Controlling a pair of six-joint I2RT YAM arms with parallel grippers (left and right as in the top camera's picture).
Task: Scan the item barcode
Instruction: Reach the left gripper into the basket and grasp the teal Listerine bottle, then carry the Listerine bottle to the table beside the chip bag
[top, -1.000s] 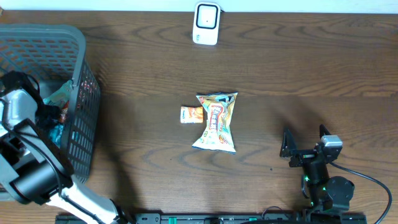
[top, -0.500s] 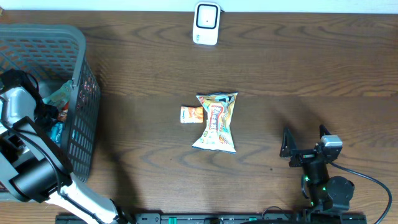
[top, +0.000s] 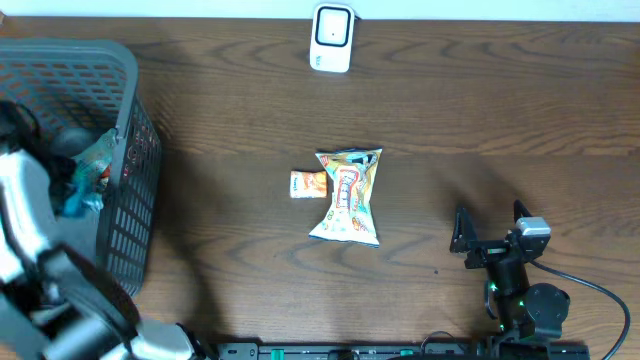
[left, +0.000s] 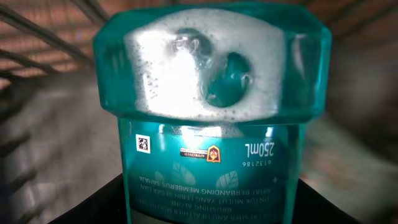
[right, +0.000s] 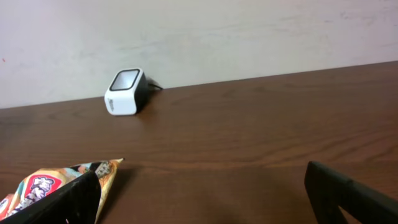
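Two arms work at a wooden table (top: 500, 110). We see the left gripper (left: 211, 208) within the outline of the grey basket (top: 135, 200), its dark fingers (left: 115, 205) set against both flanks of a teal mouthwash bottle (left: 211, 106), which it grips. The bottle fills the wrist view, foam at its uppermost end and label print upside down; overhead, this arm is blurred. Well to the right of the basket lies a snack bag (top: 348, 195), with a small orange packet (top: 308, 184) touching its basket-side edge. The white scanner (top: 332, 37) stands well apart from the basket, at the table's far edge. Farthest from the basket, the right gripper (top: 490, 225) has its jaws spread wide, holding nothing
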